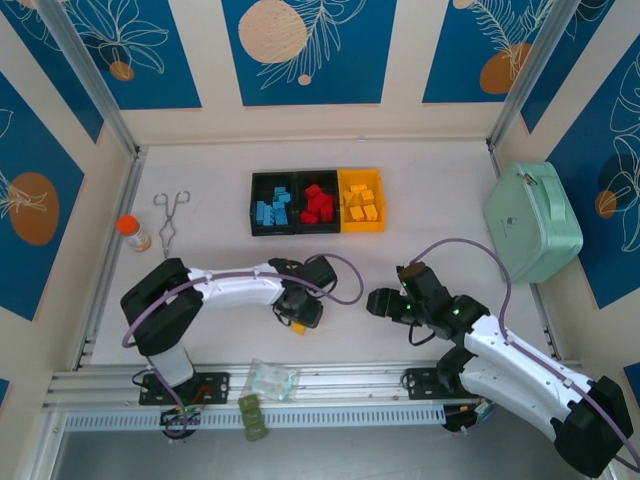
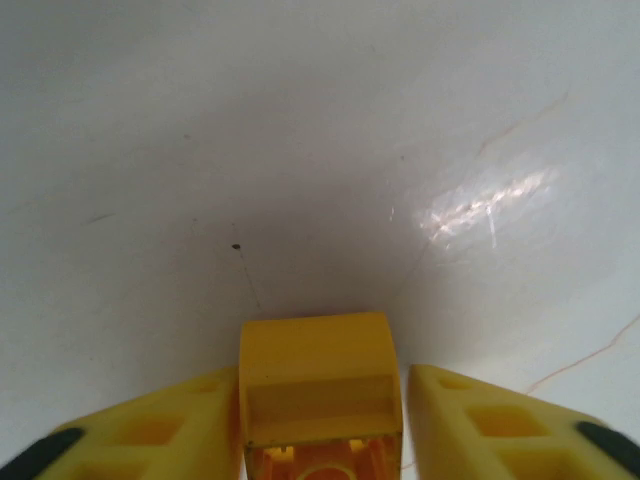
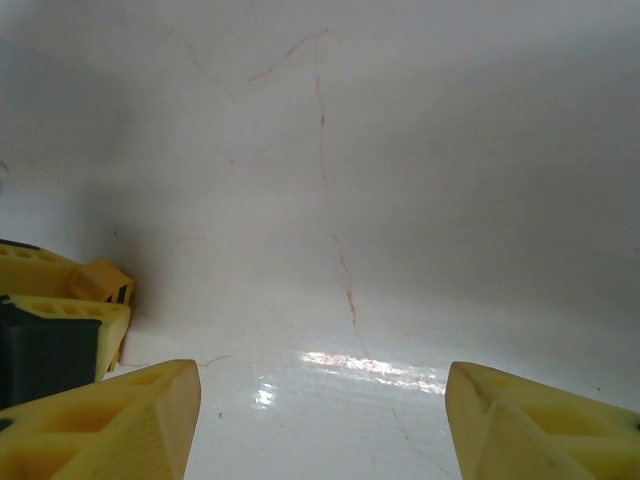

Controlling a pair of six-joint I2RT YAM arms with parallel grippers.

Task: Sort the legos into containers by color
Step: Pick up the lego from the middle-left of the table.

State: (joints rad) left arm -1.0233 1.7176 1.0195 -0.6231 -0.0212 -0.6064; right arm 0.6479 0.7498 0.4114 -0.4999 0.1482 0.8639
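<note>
A yellow lego (image 2: 320,375) lies on the white table between my left gripper's (image 2: 320,400) fingers, which are closed in on it; the left finger touches it and a thin sliver of table shows by the right one. From above, that gripper (image 1: 298,320) is low over the table in front of the containers, with the yellow lego (image 1: 298,328) at its tip. My right gripper (image 1: 378,302) hovers open and empty to the right, pointing at the left one. The containers stand in a row: a black one (image 1: 254,205) with blue legos, a black one (image 1: 300,222) with red legos and a yellow one (image 1: 361,226) with yellow legos.
A mint-green case (image 1: 532,220) sits at the right wall. Metal tongs (image 1: 170,222) and an orange-capped bottle (image 1: 133,233) lie at the left. A clear bag (image 1: 270,378) rests on the near rail.
</note>
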